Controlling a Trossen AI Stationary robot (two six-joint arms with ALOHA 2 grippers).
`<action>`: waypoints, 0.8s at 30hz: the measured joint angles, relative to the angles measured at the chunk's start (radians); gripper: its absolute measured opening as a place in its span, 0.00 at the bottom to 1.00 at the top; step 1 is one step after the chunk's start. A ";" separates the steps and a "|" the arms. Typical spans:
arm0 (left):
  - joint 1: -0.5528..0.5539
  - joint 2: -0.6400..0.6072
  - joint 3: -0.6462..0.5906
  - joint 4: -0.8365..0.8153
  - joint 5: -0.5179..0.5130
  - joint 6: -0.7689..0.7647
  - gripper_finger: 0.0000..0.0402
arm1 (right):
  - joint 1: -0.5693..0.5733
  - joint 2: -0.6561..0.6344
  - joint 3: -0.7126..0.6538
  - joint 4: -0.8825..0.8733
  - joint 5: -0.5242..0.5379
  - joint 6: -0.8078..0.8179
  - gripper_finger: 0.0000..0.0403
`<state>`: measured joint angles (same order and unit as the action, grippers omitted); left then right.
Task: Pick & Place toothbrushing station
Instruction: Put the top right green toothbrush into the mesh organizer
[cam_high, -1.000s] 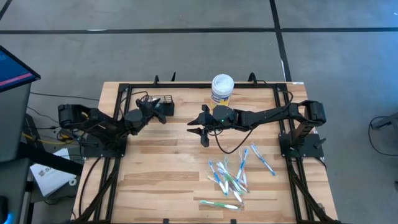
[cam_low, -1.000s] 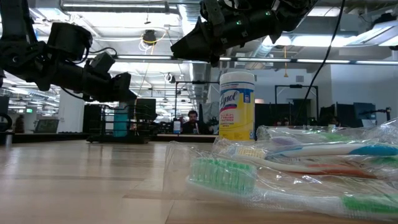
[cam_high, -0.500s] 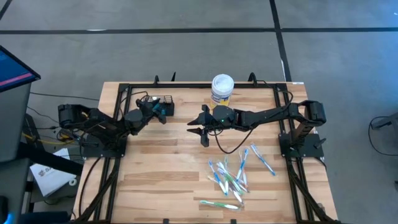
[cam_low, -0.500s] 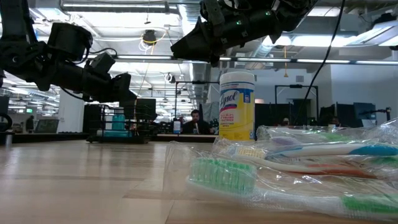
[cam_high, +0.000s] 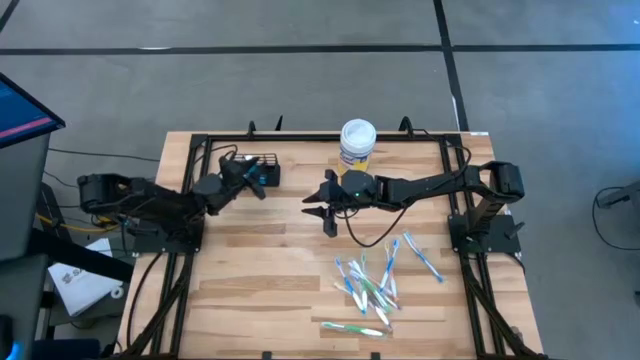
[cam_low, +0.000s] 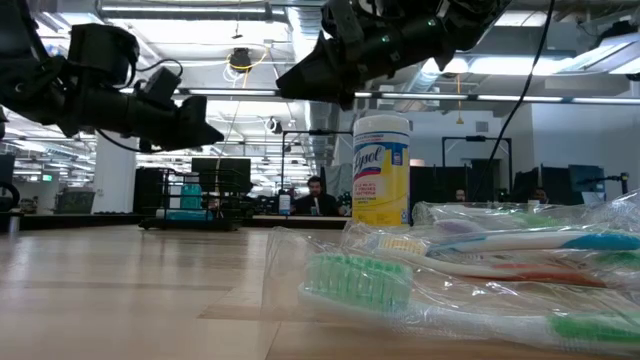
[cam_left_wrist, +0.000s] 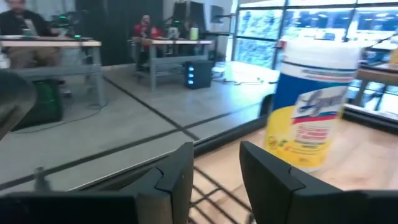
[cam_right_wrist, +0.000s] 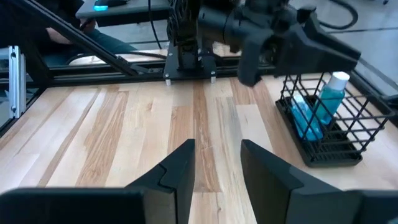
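grey floor (cam_high: 300, 80) crossed by dark lines, bright ceiling lights (cam_low: 185, 12), desks (cam_left_wrist: 56, 46), big windows (cam_left_wrist: 311, 25)

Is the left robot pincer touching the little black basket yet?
Not yet. In the right wrist view the left pincer seems to sit at the black basket top rim, overlapping it. But the low view shows a clear gap.

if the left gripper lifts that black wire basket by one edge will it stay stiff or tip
The wire basket looks rigid, thin metal bars, so it should hold its shape. It probably weighs little, but the blue bottle standing inside could shift or topple if it tilts. The left gripper hovers at its rim, so an edge grip may swing.
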<state>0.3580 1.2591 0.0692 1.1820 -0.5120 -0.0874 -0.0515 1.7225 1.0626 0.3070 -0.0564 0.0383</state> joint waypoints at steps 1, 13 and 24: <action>-0.002 -0.016 0.000 -0.012 0.017 0.000 0.30 | 0.002 -0.002 0.000 -0.009 0.000 0.000 0.30; -0.112 -0.109 0.000 -0.126 0.197 0.000 0.30 | 0.040 -0.012 -0.001 -0.249 -0.060 0.070 0.30; -0.228 -0.108 0.000 -0.129 0.291 -0.049 0.30 | 0.141 -0.012 -0.001 -0.577 -0.078 0.232 0.30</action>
<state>0.1296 1.1507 0.0692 1.0534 -0.2207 -0.1365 0.0891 1.7107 1.0618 -0.2698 -0.1343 0.2703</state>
